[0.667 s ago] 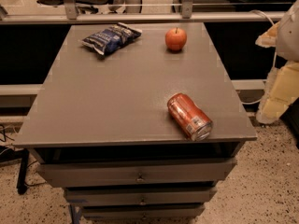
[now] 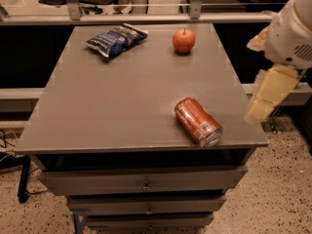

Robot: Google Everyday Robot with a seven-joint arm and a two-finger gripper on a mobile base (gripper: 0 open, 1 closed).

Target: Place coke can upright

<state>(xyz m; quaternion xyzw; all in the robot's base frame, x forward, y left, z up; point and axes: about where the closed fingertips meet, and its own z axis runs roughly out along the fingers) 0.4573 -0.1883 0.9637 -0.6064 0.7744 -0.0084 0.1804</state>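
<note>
End effector (image 2: 263, 101) far right, 1 coke can (image 2: 198, 122), 1 apple (image 2: 184, 40)

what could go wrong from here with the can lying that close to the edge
1. The coke can lies on its side by the front edge of the table, near the corner; a nudge might roll it off.
2. The hand hangs beyond the table's side edge, apart from the can; coming in low, it may clip that edge.
</note>
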